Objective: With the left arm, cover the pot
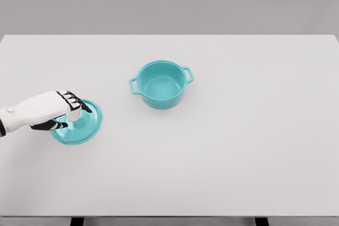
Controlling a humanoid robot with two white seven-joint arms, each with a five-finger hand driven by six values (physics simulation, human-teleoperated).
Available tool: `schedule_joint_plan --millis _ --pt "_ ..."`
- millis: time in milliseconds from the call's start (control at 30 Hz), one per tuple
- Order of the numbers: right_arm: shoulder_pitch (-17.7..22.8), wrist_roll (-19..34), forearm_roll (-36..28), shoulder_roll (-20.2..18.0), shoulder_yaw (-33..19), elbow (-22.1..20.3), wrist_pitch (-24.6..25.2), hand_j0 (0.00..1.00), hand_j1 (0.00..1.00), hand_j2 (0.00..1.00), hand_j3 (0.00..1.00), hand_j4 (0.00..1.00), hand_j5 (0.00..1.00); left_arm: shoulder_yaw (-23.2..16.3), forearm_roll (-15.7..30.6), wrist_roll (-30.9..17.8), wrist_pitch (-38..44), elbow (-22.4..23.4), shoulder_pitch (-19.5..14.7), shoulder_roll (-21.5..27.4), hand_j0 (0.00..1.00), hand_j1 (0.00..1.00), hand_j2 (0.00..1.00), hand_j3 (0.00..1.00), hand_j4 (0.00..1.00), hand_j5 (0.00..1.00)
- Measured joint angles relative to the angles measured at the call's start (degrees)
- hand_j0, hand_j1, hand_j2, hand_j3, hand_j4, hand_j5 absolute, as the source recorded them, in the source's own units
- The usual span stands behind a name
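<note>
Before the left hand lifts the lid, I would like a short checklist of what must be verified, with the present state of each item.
1. Left hand is over the lid, fingers curled around its knob: ok.
2. Grip is firm enough to lift: cannot tell, the knob is hidden by the fingers.
3. Lid rests on the table, not yet lifted: ok.
4. Pot stands upright, open and empty: ok.
5. Way from lid to pot is free of other things: ok.
6. Right arm is out of the way: ok, it is not in view.
</note>
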Motion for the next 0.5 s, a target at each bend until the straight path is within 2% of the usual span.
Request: schedule_joint_plan --millis 500 --pt "0.00 0.00 0.01 0.00 0.00 0.00 0.00 1.00 1.00 1.00 1.00 1.00 1.00 0.00 -0.95 0.02 0.00 1.36 -0.62 -0.90 0.76 0.76 0.76 0.76 0.76 0.76"
